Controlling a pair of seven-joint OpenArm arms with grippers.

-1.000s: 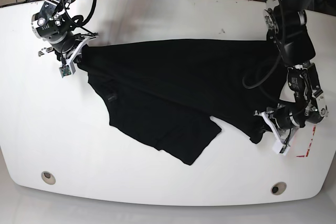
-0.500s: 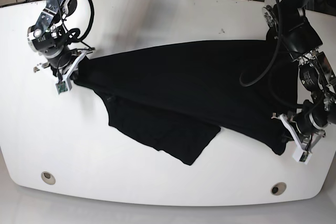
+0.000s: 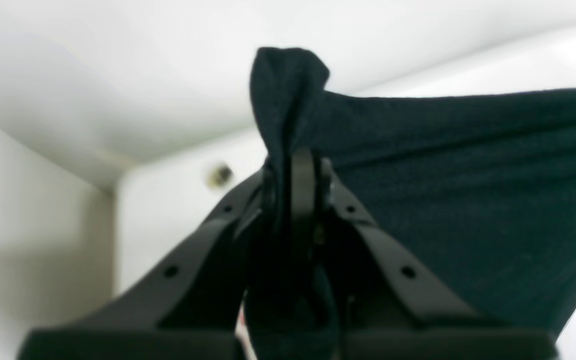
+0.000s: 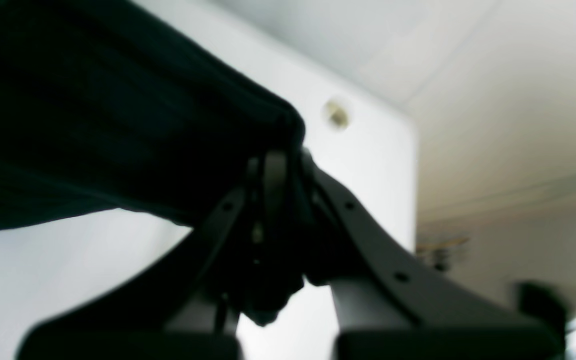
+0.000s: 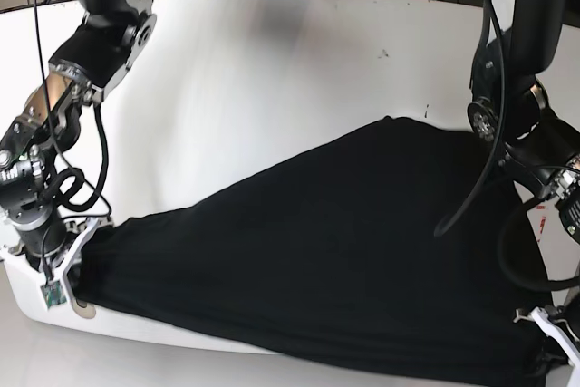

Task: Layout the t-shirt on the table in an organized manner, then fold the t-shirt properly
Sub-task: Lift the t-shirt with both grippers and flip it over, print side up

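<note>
T-shirt (image 5: 335,251) cloth, plain black on the side we see, stretches taut across the near half of the table (image 5: 272,52), from the near left corner to the near right edge, with its far point reaching toward the right arm base. We see the right gripper (image 4: 280,170) at the scene's near left clamped on a bunched edge of it, and the left gripper (image 3: 300,175) at the near right pinching another fold. A grommet hole (image 4: 336,114) lies just beyond.
</note>
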